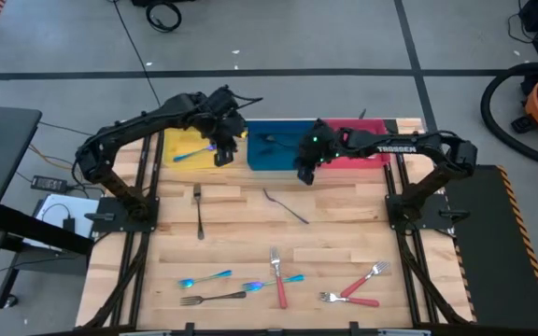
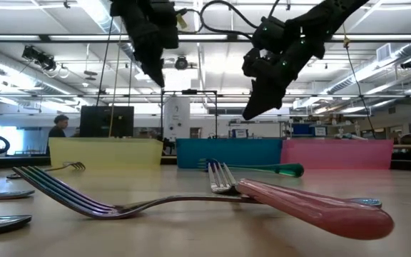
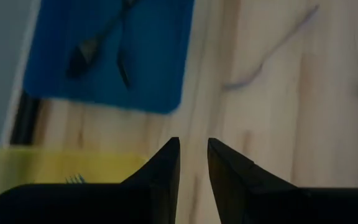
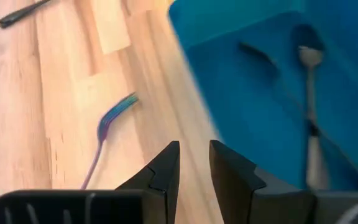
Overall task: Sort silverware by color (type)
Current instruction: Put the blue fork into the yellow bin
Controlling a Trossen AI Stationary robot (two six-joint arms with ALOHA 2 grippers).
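Three trays stand along the far edge: yellow [image 1: 187,140], blue [image 1: 274,154] and red [image 1: 367,154]. An iridescent utensil [image 1: 194,152] lies in the yellow tray, and dark utensils [image 4: 309,93] lie in the blue one. My left gripper [image 1: 222,154] hangs partly open and empty over the yellow tray's right rim. My right gripper [image 1: 304,175] hangs partly open and empty over the blue tray's near rim. On the wood lie a dark fork [image 1: 198,210], an iridescent fork [image 1: 286,207], and several blue, dark and red-handled pieces [image 1: 276,280] near the front edge.
Both grippers are well above the table in the low view, the left [image 2: 155,71] and the right [image 2: 252,111]. The strip of wood between the trays and the front row holds only the two loose forks. A red-handled fork [image 2: 298,203] lies across an iridescent one [image 2: 77,196] near the front.
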